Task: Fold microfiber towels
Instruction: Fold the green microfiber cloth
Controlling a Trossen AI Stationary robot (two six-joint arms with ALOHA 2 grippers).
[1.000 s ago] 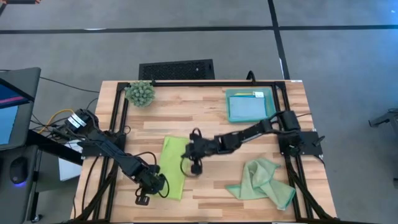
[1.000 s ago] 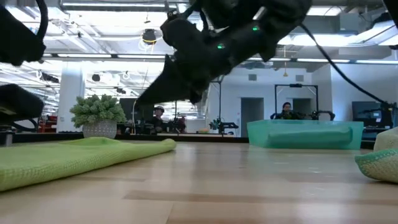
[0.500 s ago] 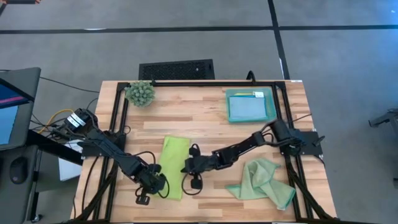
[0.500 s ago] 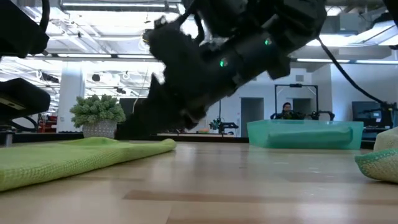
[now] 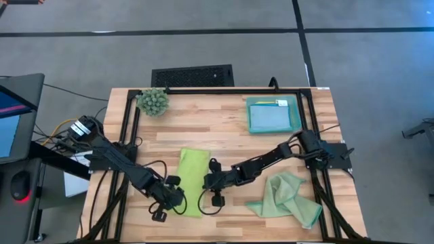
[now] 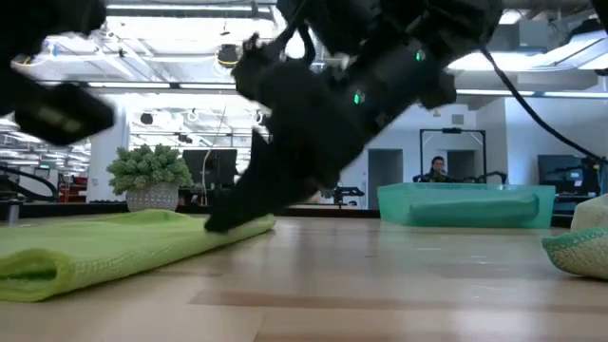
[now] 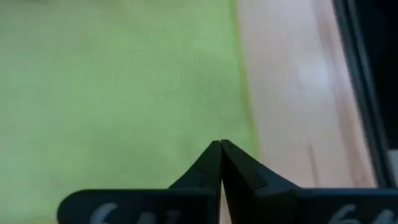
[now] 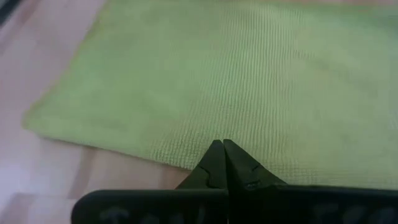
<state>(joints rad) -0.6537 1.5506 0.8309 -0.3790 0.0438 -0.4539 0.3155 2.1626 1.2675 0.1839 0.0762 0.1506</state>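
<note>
Lime green towel (image 5: pixel 191 181) lies folded long on the worktop (image 5: pixel 203 129), near the front, w/ my two grippers on either side. My left gripper (image 5: pixel 178 200) sits at its left edge, fingers (image 7: pixel 211 163) pressed together, holding nothing. My right gripper (image 5: pixel 207 181) is at its right edge, fingers (image 8: pixel 214 160) together too. Pale sage towel (image 5: pixel 285 196) lies bunched up front right.

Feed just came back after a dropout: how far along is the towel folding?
Done: a light blue towel lies flat in the teal tray. In hand: the lime green towel is a narrow folded strip, with the left end effector and right end effector shut at its opposite long edges. Left: the pale sage green towel sits crumpled, unfolded.
</note>
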